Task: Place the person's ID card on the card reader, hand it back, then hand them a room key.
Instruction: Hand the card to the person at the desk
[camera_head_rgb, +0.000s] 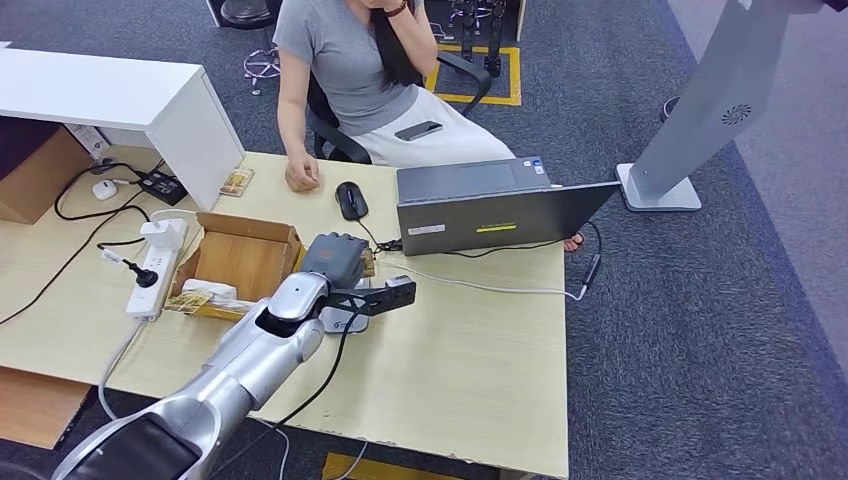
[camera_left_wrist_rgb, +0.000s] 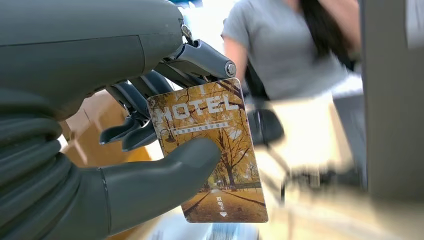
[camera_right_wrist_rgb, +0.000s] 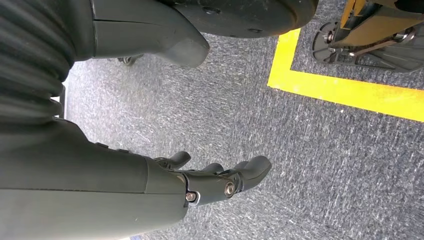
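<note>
Final leg, by the look: left hand (camera_left_wrist_rgb: 150, 150) pinches the key card (camera_left_wrist_rgb: 207, 150), handover to the person (camera_head_rgb: 350, 70) pending; right hand (camera_right_wrist_rgb: 220, 182) hangs loosely open.

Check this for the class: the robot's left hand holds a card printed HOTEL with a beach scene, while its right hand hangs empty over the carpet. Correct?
Not quite. The room key card in the left hand reads MOTEL, not HOTEL, and the left wrist view shows autumn trees along a path, not a beach. The right hand does hang empty over the carpet.

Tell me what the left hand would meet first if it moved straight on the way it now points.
Probably the mouse, then the person behind it. The left hand, holding the card, points across the table toward them; depth is unclear.
</note>
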